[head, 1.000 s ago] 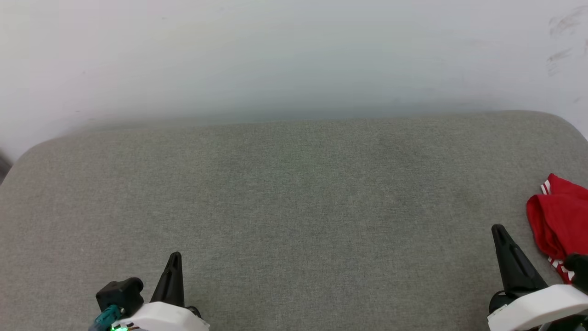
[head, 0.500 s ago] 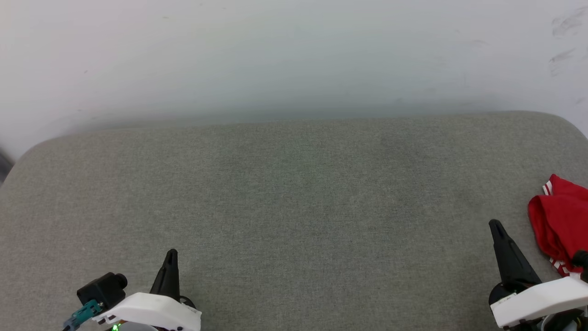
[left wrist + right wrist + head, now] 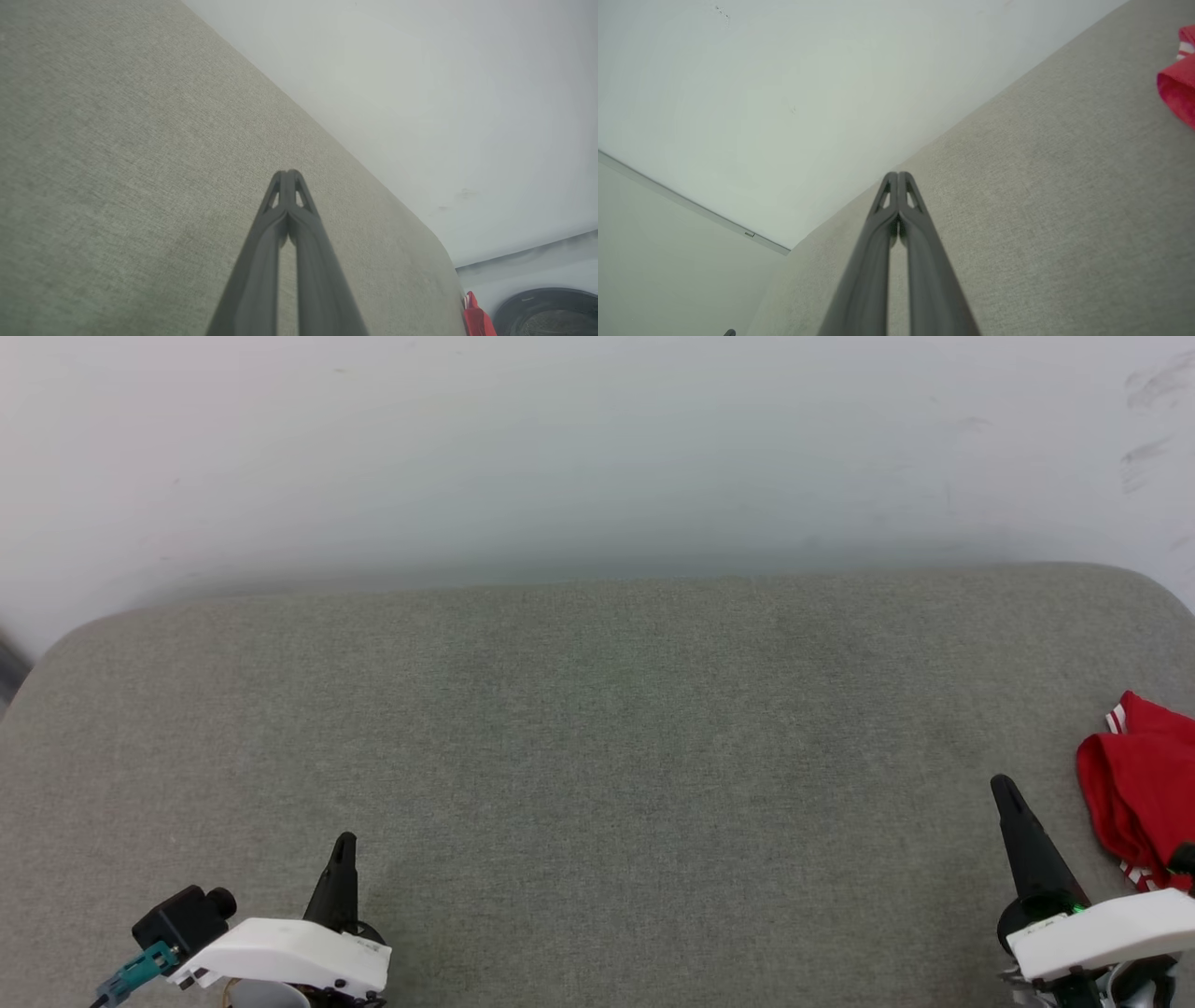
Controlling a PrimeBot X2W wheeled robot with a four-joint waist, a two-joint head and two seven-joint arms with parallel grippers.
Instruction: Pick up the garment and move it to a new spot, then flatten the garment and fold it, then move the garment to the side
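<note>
Red jersey garment point(image 3: 1141, 793) lies bunched at the right edge of the grey fabric cushion point(image 3: 597, 737), just right of the right gripper point(image 3: 1002, 786), fingers pressed together, empty. Left gripper point(image 3: 344, 843), also closed and empty, sits well apart; the right arm is nearer.

A table point(image 3: 597, 756) covered in grey-green woven fabric, with rounded far corners, stands with its far edge against a plain pale wall point(image 3: 597, 448). Faint dark scuff marks point(image 3: 1146, 392) show on the wall above the table's far right corner. The light is soft and even, with a dim shadow along that far edge.
</note>
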